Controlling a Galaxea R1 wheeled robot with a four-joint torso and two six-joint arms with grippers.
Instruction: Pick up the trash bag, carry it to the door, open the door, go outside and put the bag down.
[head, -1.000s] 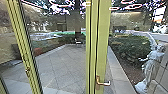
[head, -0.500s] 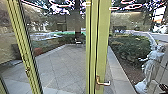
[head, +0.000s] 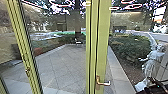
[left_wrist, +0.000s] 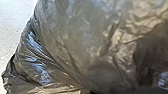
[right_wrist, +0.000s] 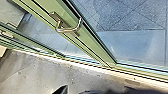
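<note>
Starting at the fingers: cannot tell, left or right, whether they stand wide or narrow. Bag (left_wrist: 75, 47): dark, glossy, creased, close to the left wrist camera; grip on it cannot be confirmed. Pale floor shows past its edge. Right arm (head: 156, 88): dark, at the lower right of the head view, overlapping the foot of a white statue (head: 149, 68). Door (head: 102, 45): green frame, glass panes. Handle (right_wrist: 68, 30): metal, bent, on the frame. Sill (right_wrist: 92, 65): runs along the door's base, between grey floor (right_wrist: 35, 72) and outdoor paving (head: 66, 61). Beyond the glass: pale kerb (head: 118, 75), then hedge (head: 131, 47).
</note>
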